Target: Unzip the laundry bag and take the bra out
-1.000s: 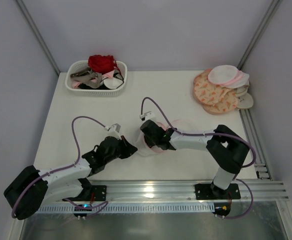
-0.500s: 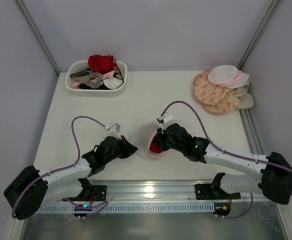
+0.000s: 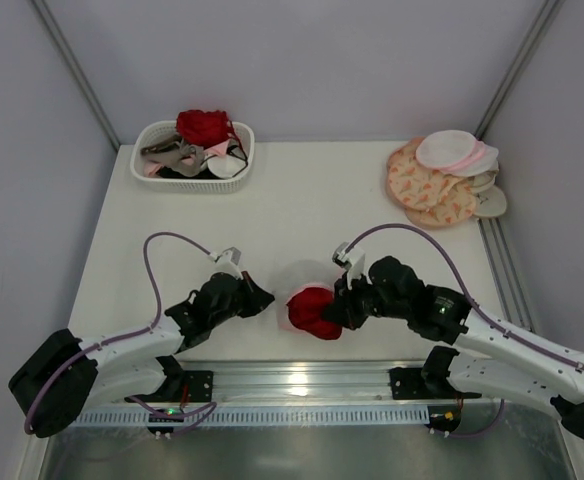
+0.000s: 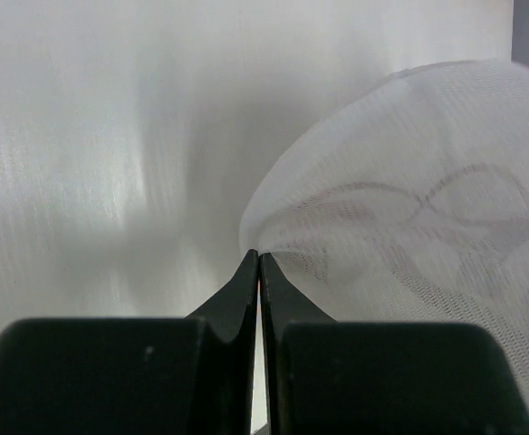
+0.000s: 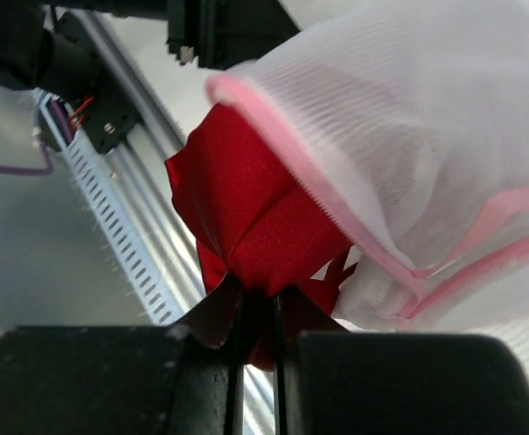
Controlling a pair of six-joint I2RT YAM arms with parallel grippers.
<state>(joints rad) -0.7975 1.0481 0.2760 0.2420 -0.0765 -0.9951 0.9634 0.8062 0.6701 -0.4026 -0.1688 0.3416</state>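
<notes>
Red bra (image 3: 310,312) bulging from the open laundry bag (image 3: 310,272)
The bag, translucent white mesh with a pink zipper rim, lies on the tabletop (image 3: 272,210), its mouth gaping. At its left edge the left claw (image 3: 269,298) is closed tight on the mesh. At its near side the right claw (image 3: 340,310) is clamped on the bra.

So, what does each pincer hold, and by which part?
The left pincer holds the laundry bag by its mesh edge; the right pincer, the bra by a fabric fold.

Basket (image 3: 172,181) (full) rear left; patterned pouches (image 3: 432,190) rear right.
</notes>
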